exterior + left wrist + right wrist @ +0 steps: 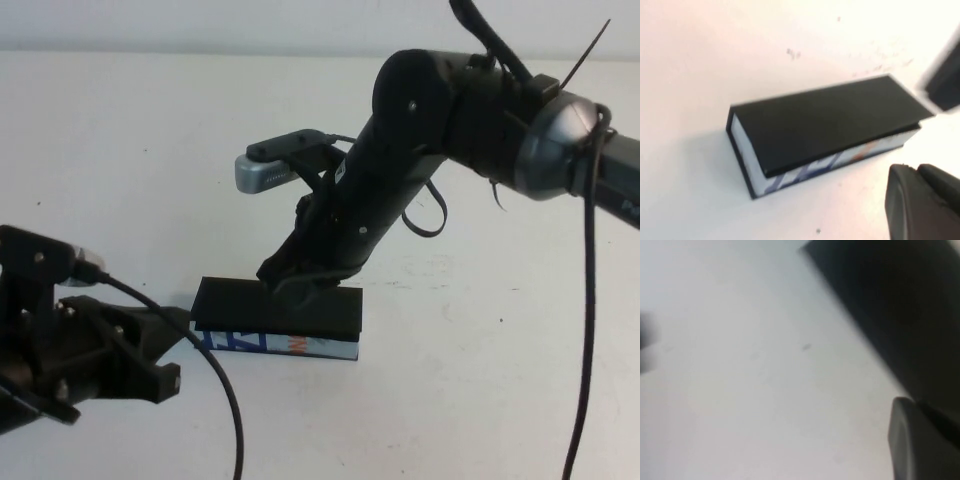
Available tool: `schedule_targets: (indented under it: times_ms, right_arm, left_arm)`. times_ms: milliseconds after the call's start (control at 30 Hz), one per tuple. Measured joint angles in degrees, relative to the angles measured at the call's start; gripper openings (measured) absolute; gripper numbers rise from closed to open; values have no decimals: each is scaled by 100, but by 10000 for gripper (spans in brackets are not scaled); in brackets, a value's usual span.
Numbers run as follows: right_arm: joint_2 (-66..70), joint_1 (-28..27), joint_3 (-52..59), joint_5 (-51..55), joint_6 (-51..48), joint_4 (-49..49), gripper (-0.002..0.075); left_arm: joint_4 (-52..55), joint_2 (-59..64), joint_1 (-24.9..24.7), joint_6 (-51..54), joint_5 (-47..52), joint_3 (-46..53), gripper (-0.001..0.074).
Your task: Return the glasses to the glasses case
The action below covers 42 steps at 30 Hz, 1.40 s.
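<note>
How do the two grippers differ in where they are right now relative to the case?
The right gripper is above the lid of the case, reaching in from the far right; the left gripper sits low beside the case's left end, off the lid. The right arm is stretched out and angled down; the left is tucked near the table edge. Both are black.

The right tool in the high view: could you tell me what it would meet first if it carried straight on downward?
Most likely the lid of the glasses case; the right tool looks to be still above it.
</note>
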Motion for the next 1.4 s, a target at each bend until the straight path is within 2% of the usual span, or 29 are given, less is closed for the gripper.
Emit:
schedule_targets:
  times_ms: [233, 533, 733, 967, 1133, 1200, 1400]
  right_arm:
    - [785, -12, 0, -374, 184, -120, -11]
    - [884, -45, -46, -279, 198, 10, -11]
    - [547, -34, -9, 260, 149, 9, -11]
    - [-675, -34, 91, 331, 126, -240, -11]
    - [-1799, -34, 984, -377, 163, -401, -11]
    - [-2301, -34, 1514, -998, 254, -428, -11]
    - [-3522, -34, 2793, -2426, 373, -412, -11]
  left_arm:
    - [14, -526, 0, -50, 0, 12, -4]
    - [83, -1321, 0, -107, -90, 47, -4]
    - [268, -2561, 0, -107, -1072, 96, -4]
    - [262, -4444, 0, -31, -2503, 723, -4]
    - [91, -5438, 0, -17, -3362, 1459, -4]
    - [73, -5689, 0, -14, -3573, 1709, -4]
    - [33, -5775, 0, -14, -3779, 2346, -4]
